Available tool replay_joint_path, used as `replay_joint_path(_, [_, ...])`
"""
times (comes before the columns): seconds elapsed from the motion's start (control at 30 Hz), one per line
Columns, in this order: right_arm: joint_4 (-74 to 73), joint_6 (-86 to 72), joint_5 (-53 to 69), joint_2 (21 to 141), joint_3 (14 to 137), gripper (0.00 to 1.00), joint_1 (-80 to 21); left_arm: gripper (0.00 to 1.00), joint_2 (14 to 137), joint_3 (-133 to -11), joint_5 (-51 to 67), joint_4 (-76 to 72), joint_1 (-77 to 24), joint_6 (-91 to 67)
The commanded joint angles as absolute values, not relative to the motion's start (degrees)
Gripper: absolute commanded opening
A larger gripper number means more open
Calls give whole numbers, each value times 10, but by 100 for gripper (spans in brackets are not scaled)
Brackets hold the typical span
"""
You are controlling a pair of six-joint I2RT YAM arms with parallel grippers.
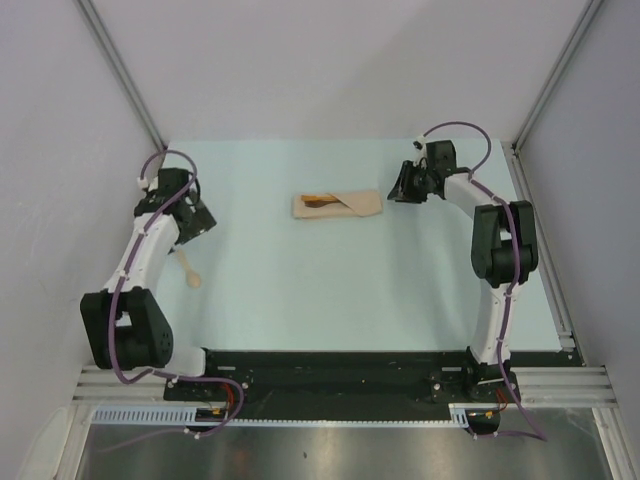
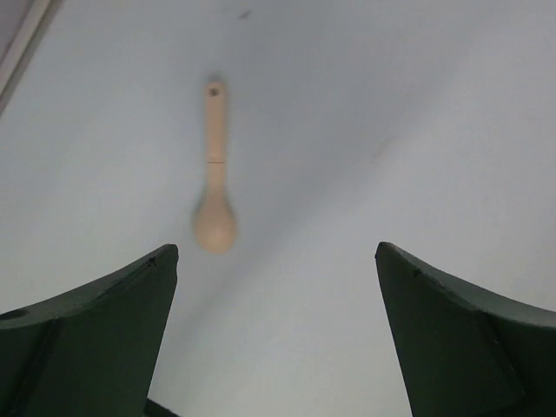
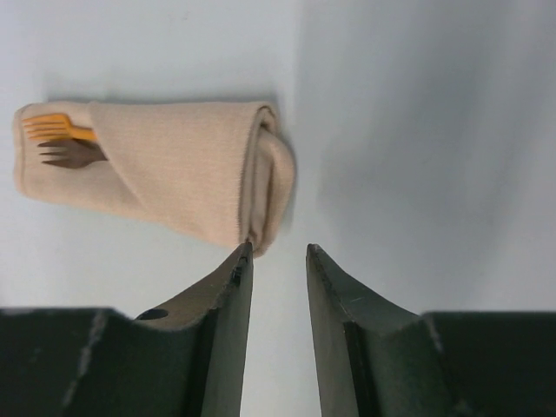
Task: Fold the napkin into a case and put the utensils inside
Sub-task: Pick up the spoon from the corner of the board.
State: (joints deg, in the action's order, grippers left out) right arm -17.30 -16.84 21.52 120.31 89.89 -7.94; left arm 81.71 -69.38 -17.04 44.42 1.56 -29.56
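The napkin is folded into a narrow beige case (image 1: 337,205) lying at the back middle of the table. In the right wrist view the case (image 3: 174,165) holds an orange fork (image 3: 54,128) and a dark brown fork (image 3: 71,155), their tines sticking out of its left end. A light wooden spoon (image 1: 190,268) lies loose on the table at the left; it also shows in the left wrist view (image 2: 215,174). My left gripper (image 2: 276,252) is wide open and empty, above the table just short of the spoon. My right gripper (image 3: 278,249) is narrowly open and empty, at the case's right end.
The pale blue table mat (image 1: 330,290) is bounded by grey walls with metal rails at the left (image 1: 120,70) and right (image 1: 555,70). A black base rail (image 1: 340,365) runs along the near edge.
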Motion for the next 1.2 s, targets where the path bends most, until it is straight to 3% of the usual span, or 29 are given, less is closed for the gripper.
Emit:
replay_joint_path(0.0, [-164,-163,265,1167,897,36,-80,100,830,-635,-229,425,63,-275])
replay_joint_path(0.1, [-149,-170,292,1164,892,34,-75,96,870,-605,-228,404,66,-260])
replay_joint_path(0.2, [-144,-172,308,1160,885,34,-68,87,904,-588,-244,370,82,-246])
replay_joint_path(0.23, [-141,-175,311,1158,877,33,-64,79,920,-585,-235,361,86,-246])
replay_joint_path(0.57, [-120,-181,319,1122,850,31,-45,65,1013,-566,-192,308,88,-269])
replay_joint_path(0.77, [-117,-182,307,1100,842,30,-48,40,988,-531,-150,290,87,-271])
replay_joint_path(0.8, [-119,-180,299,1096,842,30,-48,29,987,-527,-143,285,88,-266])
replay_joint_path(0.9, [-120,-178,289,1081,839,30,-54,12,991,-531,-114,281,77,-261])
replay_joint_path(1.07, [-143,-165,273,1073,851,30,-76,9,980,-549,-116,292,65,-252])
replay_joint_path(1.17, [-155,-163,271,1077,867,30,-90,20,914,-547,-148,304,67,-257])
